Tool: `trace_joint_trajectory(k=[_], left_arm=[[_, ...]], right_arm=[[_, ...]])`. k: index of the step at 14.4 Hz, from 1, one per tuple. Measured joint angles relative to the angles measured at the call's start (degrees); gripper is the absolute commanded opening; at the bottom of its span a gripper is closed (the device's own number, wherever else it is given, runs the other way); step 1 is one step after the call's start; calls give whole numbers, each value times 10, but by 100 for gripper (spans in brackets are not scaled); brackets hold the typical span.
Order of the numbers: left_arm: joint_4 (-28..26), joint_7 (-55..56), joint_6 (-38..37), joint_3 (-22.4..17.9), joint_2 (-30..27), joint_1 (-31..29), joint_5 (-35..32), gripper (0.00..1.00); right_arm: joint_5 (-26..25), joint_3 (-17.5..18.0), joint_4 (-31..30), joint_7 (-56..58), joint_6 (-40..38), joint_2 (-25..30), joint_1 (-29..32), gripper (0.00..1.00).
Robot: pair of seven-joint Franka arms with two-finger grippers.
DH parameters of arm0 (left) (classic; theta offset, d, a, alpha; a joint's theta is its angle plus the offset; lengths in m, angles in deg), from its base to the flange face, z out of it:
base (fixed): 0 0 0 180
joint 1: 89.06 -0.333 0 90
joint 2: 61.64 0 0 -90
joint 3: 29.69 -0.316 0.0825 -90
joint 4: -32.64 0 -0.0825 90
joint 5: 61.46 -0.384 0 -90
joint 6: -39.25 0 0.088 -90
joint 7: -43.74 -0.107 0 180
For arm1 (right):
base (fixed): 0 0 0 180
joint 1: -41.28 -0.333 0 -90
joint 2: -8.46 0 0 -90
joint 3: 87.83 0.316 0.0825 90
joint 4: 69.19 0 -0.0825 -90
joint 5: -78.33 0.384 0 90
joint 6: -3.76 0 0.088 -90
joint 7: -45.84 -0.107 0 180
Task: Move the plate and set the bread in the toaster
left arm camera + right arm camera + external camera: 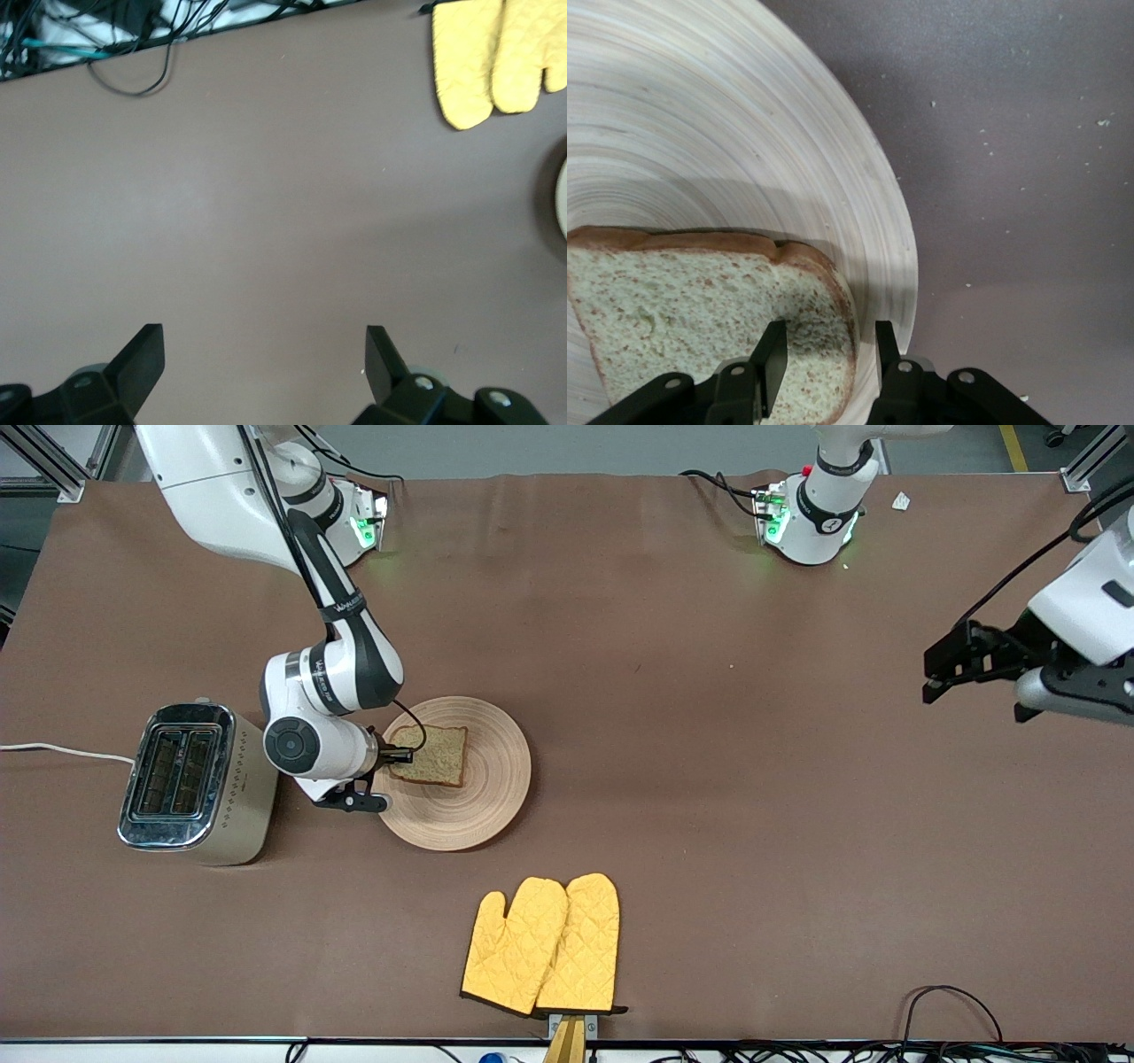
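Observation:
The tan wooden plate lies on the table with the bread flat on it, on the side toward the toaster. The toaster stands beside the plate, toward the right arm's end of the table, slots empty. My right gripper is low at the bread's edge. In the right wrist view its fingers straddle the crust of the bread, with a gap on both sides, over the plate. My left gripper moves open and empty above the table at the left arm's end, and is also open in its wrist view.
A pair of yellow oven mitts lies nearer the front camera than the plate, at the table's edge; it also shows in the left wrist view. The toaster's white cord runs off the table's end. Cables hang along the front edge.

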Motion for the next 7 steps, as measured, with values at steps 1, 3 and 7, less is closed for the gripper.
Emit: trace_joint_trajectory(k=[1,3,7], left_arm=[[-15,7,1,1,-9,0,-8,100],[-53,18,13,4,-28,0,-16,100],[-158,28,50,4,-92,-7,-18,100]], right_arm=[[0,0,0,0,2,0,-1,43],[0,0,-1,0,6,-2,-1,43],[0,0,-6,0,16,-4,-1,40]])
